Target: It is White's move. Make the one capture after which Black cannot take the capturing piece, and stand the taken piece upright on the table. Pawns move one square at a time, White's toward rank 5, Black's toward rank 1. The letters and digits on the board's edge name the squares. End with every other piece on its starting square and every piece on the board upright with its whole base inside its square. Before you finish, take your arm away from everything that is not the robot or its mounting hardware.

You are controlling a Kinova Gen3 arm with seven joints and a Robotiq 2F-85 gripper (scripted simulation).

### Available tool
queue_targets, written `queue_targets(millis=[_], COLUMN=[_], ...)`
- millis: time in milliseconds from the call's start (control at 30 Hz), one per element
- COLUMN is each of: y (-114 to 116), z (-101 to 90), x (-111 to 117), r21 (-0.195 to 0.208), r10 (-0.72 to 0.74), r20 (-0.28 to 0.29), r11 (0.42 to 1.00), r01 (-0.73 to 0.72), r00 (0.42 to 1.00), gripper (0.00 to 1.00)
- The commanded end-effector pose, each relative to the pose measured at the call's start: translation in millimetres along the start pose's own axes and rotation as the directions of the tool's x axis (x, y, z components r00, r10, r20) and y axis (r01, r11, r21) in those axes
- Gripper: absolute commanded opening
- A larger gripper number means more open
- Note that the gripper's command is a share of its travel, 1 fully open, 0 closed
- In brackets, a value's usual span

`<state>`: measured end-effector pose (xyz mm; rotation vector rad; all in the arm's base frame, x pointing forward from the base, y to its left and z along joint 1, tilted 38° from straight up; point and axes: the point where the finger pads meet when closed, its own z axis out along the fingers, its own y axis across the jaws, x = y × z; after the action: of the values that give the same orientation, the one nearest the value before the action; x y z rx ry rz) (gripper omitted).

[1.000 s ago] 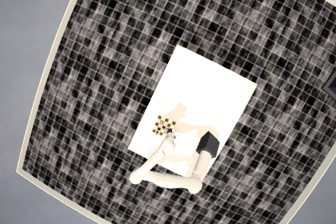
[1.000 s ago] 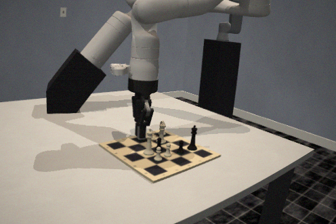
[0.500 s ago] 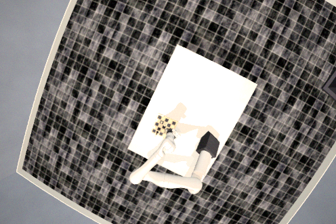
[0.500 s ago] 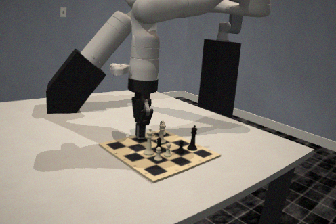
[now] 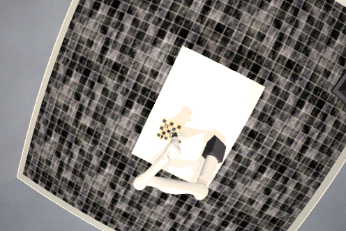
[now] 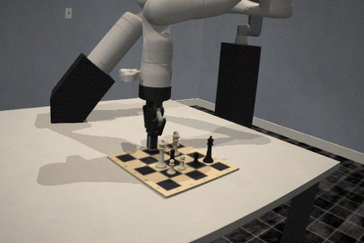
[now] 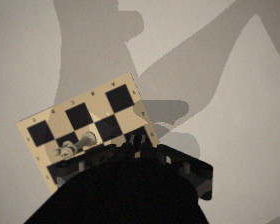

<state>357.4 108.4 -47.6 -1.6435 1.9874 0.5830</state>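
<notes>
The chessboard [image 6: 166, 193] [image 7: 103, 88] lies on the table. My gripper [image 6: 152, 147] [image 7: 138, 140] points straight down, low over A3. Its fingers are nearly together around what looks like a slim black piece, mostly hidden by the dark fingers. A tall white piece [image 6: 161, 160] [image 7: 88, 140] stands on C2, close beside the fingers. A white king [image 6: 176, 149] stands behind it. Two white pawns, one [image 6: 171, 170] nearer and one [image 6: 182, 167] further right, stand upright. A small black piece [image 6: 172, 158] stands among them. A black pawn [image 6: 196, 161] and a black king [image 6: 209, 153] stand at right.
The white table top [image 5: 209, 86] [image 6: 73, 208] surrounds the board. The arm's black base mount [image 5: 214, 149] [image 6: 78, 91] stands on the table. The table's near right edge [image 6: 279, 199] runs past the board. Shadows of the arm fall across the board and table.
</notes>
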Motion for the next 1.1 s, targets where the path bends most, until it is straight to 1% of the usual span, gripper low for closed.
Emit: queue_targets(millis=[0,100,200,267,400,767,833,933,1067], y=[0,0,0,0,0,0,0,0,0], z=[0.0,-1.7,-7.7,-7.7,-23.4,-82.3,-82.3,-92.8,-99.3], x=[0,0,0,0,0,0,0,0,0], r21=[0.001,0.001,0.001,0.001,0.001,0.001,0.001,0.001,0.001], r10=[0.0,0.0,0.0,0.0,0.0,0.0,0.0,0.0,0.0], r20=[0.0,0.0,0.0,0.0,0.0,0.0,0.0,0.0,0.0], r11=[1.0,1.0,1.0,1.0,1.0,1.0,1.0,1.0,1.0], r01=[0.0,0.0,0.0,0.0,0.0,0.0,0.0,0.0,0.0], r00=[1.0,1.0,1.0,1.0,1.0,1.0,1.0,1.0,1.0], gripper=[0.0,0.0,0.0,0.0,0.0,0.0,0.0,0.0,0.0])
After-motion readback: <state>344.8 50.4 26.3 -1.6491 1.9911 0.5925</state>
